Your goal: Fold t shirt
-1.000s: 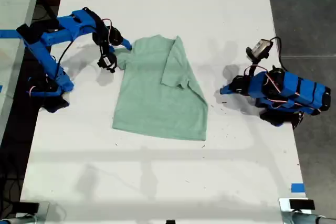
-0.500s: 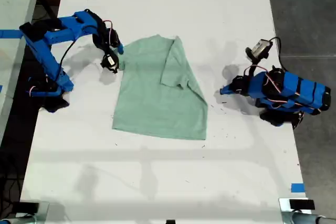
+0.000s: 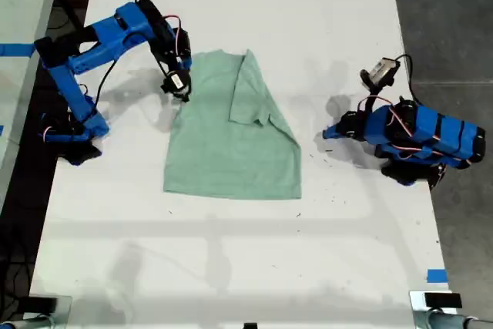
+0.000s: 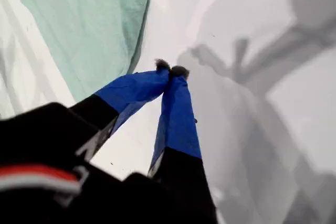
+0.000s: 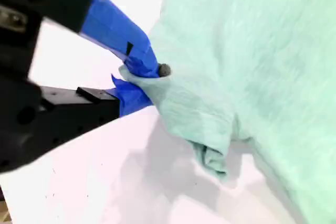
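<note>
- Mint cloth of the t shirt [image 5: 247,77] is pinched between my second gripper [image 5: 144,80] fingers; a thin bite could slip free.
- My first gripper [image 4: 170,70] fingers are closed on nothing, beside the hem.

Two arms of bright blue printed segments with black servo blocks at joints. Thin red, black and white cables looped along links. First gripper [image 4: 170,72]: blue tapered fingers, dark tips, black base. Second gripper [image 5: 140,80]: blue jaws, black housing.
</note>
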Robot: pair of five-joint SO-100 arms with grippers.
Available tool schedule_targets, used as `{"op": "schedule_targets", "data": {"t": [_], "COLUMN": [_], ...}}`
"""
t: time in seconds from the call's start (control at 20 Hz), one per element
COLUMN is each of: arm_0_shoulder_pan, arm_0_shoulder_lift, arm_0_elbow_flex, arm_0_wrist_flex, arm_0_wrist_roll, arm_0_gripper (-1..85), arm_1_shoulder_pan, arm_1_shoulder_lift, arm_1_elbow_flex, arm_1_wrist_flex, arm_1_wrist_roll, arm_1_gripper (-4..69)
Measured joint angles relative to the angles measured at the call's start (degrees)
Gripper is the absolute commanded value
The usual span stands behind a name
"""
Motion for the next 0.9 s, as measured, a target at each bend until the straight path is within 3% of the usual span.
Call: {"op": "schedule_targets", "data": {"t": [0.15, 0.25, 0.3, 0.4, 0.5, 0.55, 0.8, 0.9], "arm_0_shoulder_pan": [9.49, 14.06, 15.38, 16.26, 16.17, 16.17, 15.56, 18.98], "arm_0_shoulder_lift": [-9.14, -16.44, -18.9, -19.6, -18.02, -15.56, 13.27, 31.2], "arm_0_elbow_flex": [-14.77, -21.97, -23.47, -24.17, -24.61, -24.61, -13.97, 0.62], "arm_0_wrist_flex": [1.58, 0.97, 0.44, -0.7, -0.79, 0.0, 2.72, -2.37], "arm_0_wrist_roll": [-5.1, -6.77, -6.94, -7.03, -7.03, -7.03, -6.24, -8.61], "arm_0_gripper": [1.5, 33.7, 34.7, 33.2, 24.9, 0.0, 0.0, 0.0], "arm_1_shoulder_pan": [0.0, 0.0, 0.0, 0.0, 0.0, 0.0, 0.0, 0.0], "arm_1_shoulder_lift": [0.0, 0.0, 0.0, 0.0, 0.0, 0.0, 0.0, 0.0], "arm_1_elbow_flex": [0.0, 0.0, 0.0, 0.0, 0.0, 0.0, 0.0, 0.0], "arm_1_wrist_flex": [0.0, 0.0, 0.0, 0.0, 0.0, 0.0, 0.0, 0.0], "arm_1_wrist_roll": [0.0, 0.0, 0.0, 0.0, 0.0, 0.0, 0.0, 0.0], "arm_1_gripper": [1.0, 1.0, 1.0, 1.0, 1.0, 1.0, 1.0, 1.0]}}
